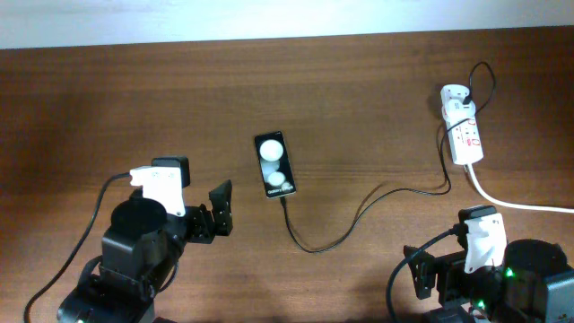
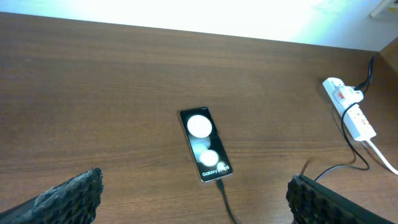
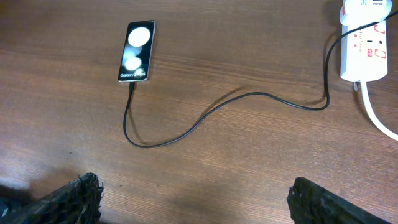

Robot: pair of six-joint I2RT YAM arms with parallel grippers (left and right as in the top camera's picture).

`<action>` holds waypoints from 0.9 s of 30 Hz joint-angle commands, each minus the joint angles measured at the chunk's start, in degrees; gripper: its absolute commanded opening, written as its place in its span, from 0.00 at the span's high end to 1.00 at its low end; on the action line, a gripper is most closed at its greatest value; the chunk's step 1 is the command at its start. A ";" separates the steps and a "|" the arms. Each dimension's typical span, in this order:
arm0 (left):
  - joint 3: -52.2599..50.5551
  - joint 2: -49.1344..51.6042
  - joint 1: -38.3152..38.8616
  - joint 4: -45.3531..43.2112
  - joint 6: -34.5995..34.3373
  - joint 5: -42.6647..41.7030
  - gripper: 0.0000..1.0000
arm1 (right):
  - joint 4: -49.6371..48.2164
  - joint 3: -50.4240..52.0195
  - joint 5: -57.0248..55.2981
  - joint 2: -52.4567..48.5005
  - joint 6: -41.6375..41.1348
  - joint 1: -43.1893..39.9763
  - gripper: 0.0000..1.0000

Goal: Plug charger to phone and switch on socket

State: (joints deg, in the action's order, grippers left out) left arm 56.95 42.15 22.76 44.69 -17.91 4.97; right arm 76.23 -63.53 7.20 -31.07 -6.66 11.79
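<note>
The black phone [image 1: 274,164] lies flat mid-table, two white round patches on its face; it also shows in the left wrist view [image 2: 205,144] and the right wrist view [image 3: 137,51]. The thin black charger cable [image 1: 345,226] has its plug tip in the phone's near end [image 3: 131,86] and curves right to the white socket strip [image 1: 463,133], seen also in the right wrist view [image 3: 364,46] and the left wrist view [image 2: 352,112]. My left gripper [image 1: 215,215] is open and empty, left of the phone. My right gripper [image 3: 193,202] is open and empty, near the front right.
A thick white cord [image 1: 520,205] runs from the socket strip off the right edge. A white adapter [image 1: 455,97] sits in the strip's far end. The brown wooden table [image 1: 108,99] ends at a pale wall along the back.
</note>
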 commanded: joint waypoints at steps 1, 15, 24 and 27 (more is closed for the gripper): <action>-0.37 -0.85 0.07 1.33 0.87 0.90 0.01 | -0.35 0.22 0.11 0.07 0.24 0.31 0.01; -51.67 -41.97 -14.69 -47.65 0.92 -13.70 0.01 | -0.35 0.22 0.11 0.07 0.22 0.31 0.01; -56.43 -41.88 -18.16 -43.74 7.23 -14.58 0.01 | -0.35 0.22 0.11 0.07 0.22 0.31 0.01; -56.43 -41.88 -18.16 -40.89 12.07 -15.50 0.01 | -0.33 0.22 0.11 0.07 0.22 0.31 0.01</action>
State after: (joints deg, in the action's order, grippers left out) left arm 0.64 0.67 4.89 3.46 -11.11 -9.21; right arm 76.03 -63.46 7.20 -31.09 -6.63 11.79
